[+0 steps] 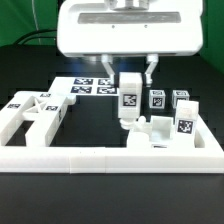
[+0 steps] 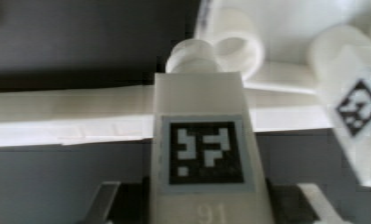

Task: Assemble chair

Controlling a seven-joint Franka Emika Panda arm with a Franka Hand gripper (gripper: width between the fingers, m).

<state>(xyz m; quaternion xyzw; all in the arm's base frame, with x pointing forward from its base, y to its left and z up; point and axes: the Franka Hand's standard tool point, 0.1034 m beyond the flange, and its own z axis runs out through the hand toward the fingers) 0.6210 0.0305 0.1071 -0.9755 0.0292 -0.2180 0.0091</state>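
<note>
Gripper (image 2: 205, 196) clenched on 1 square post (image 2: 205, 100)
Smooth white plastic, boxy and chunky, with 1 black-and-white tag (image 2: 207, 150) on its face.

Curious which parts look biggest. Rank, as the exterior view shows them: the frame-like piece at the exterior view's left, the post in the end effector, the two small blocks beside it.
1. Frame-like piece.
2. Post in the end effector.
3. The two blocks: alike, unranked; possibly farther back.

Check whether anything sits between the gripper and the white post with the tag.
Nothing visible does: the gripper is shut on the upright post, one finger on each side. The other posts stand apart on the exterior view's right.
</note>
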